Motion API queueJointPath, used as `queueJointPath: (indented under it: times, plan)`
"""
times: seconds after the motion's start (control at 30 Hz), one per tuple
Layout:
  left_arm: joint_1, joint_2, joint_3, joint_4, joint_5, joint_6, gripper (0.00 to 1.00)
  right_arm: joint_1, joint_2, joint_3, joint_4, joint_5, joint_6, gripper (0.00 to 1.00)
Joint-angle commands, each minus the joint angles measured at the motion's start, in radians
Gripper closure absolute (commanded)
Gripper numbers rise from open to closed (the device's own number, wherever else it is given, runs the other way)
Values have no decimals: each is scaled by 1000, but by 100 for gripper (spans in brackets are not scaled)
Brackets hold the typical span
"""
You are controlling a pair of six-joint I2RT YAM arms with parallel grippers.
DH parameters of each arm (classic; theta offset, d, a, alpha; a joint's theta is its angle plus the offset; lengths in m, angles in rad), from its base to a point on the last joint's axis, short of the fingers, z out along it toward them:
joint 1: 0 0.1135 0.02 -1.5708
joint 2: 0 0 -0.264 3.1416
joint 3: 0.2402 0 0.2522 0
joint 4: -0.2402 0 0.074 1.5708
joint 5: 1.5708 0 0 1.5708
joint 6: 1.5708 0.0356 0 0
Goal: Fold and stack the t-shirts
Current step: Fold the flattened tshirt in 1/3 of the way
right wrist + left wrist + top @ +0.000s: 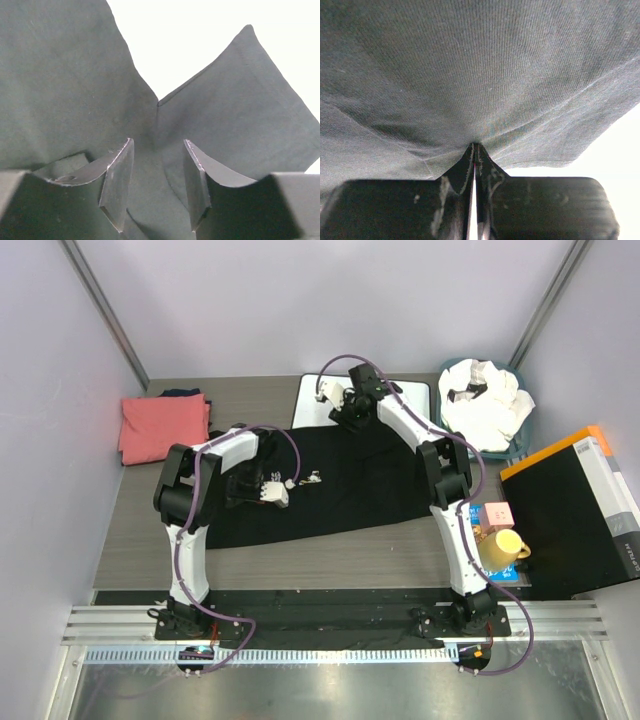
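Pinching the black t-shirt (350,480) are the left fingers (420,210); right fingers (117,185) spread beside white board (312,405).

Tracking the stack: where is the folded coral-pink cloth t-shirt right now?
In the top view, the folded coral-pink cloth t-shirt lies at the far left corner of the grey table, left of the spread black t-shirt.

black t-shirt (340,475): far edge under the right arm (405,425), left part under the left arm (195,485); print too small to read
white board (312,408): mostly covered by the arm and the black cloth
dark cloth (185,393): only a sliver shows behind the coral-pink t-shirt (160,428)
white t-shirts (485,400): bunched together, number unclear
black box (575,510): cut by the right edge
left fingers (455,200): cut by the bottom edge
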Motion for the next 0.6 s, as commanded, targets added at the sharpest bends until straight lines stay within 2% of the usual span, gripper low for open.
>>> queueJointPath:
  times: [0.0,0.2,0.4,0.57]
  plan:
    - [-10,35,9,56,65,5,100,5,-134,44,1,-87,76,53]
    - [-10,34,4,53,65,11,100,5,-162,-8,-196,-182,38,55]
    - [-11,34,4,51,65,18,100,2,-158,-74,-224,-195,33,50]
    - [-11,32,9,50,58,24,100,2,-118,-52,-250,-225,32,47]
